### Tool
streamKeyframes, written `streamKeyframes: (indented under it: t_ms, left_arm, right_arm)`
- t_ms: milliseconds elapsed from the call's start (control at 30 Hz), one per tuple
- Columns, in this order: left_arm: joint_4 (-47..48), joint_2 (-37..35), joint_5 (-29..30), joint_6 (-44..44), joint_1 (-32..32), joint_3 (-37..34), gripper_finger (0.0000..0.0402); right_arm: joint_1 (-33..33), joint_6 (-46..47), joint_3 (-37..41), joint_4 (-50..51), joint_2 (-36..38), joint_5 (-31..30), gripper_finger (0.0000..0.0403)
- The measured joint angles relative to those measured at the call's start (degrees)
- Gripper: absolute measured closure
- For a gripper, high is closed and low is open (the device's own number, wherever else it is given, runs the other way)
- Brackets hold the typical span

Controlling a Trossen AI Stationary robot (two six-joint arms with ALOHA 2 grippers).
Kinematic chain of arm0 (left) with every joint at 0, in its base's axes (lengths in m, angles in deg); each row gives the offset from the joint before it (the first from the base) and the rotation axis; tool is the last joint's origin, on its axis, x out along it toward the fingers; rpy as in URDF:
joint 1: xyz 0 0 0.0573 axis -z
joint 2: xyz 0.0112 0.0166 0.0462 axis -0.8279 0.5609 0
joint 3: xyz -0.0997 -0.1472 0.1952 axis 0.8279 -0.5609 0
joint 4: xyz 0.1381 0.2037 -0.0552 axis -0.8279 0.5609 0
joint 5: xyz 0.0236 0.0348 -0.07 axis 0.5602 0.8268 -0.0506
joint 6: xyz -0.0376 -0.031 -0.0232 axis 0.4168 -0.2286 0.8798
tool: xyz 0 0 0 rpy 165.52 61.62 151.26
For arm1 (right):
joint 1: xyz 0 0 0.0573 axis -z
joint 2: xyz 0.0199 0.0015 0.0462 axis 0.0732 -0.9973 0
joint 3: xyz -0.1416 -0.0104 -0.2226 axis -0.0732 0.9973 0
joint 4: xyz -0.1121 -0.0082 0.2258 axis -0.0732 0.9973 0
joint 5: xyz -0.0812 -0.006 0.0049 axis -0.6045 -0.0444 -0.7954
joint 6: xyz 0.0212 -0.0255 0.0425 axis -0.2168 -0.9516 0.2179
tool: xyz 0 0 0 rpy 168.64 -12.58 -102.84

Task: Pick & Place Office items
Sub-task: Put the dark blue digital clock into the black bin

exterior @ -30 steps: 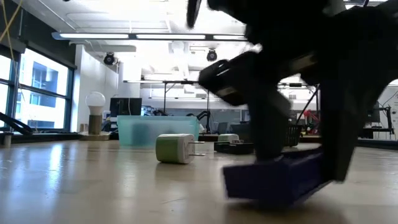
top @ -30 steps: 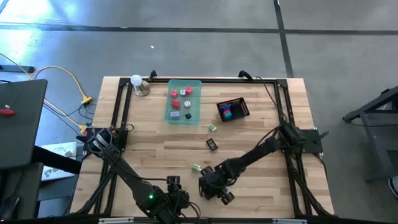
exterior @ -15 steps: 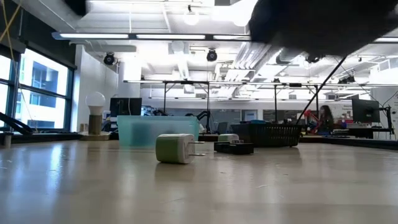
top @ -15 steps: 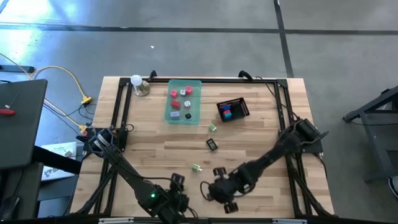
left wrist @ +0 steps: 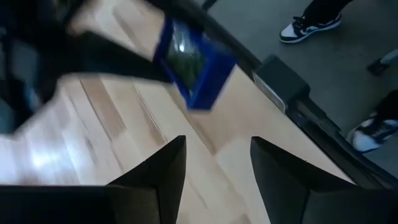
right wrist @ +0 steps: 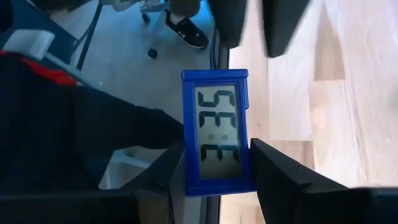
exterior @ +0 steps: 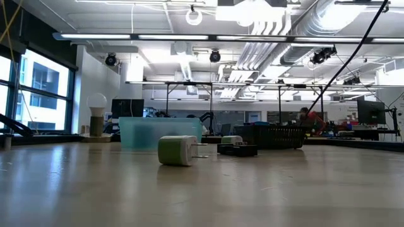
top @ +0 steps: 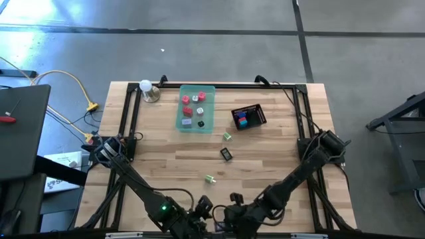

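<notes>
Your right gripper (right wrist: 211, 171) pinches the blue digital clock (right wrist: 216, 130) between its jaws; left gripper (left wrist: 214, 165) jaws spread, facing it

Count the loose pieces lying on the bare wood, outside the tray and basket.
3: a green-and-white piece just below the tray, a black piece below that, and a green-and-white piece nearer the arms. Others may hide under the arms.

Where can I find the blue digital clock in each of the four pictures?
High view: near the bottom edge, between the two grippers, mostly hidden.
Low view: not in it.
Left wrist view: blue digital clock, ahead of the left gripper.
Right wrist view: clock clamped in the right gripper.
Shared landmark: wooden table, also.
</notes>
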Motion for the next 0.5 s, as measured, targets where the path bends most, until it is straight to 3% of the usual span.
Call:
streamKeyframes:
  t_ms: [233, 500]
  left_arm:
    - [-6.2, 0.0, 3.6, -9.4, 0.5, 0.0, 0.0232]
    - [-8.3, 0.0, 3.6, -10.9, -0.4, 0.0, 0.0232]
  right_arm:
    - [0.4, 2.9, 0.0, -0.3, 0.0, -0.2, 0.0271]
    - [0.9, 2.4, 0.0, -0.5, 0.0, -1.5, 0.0271]
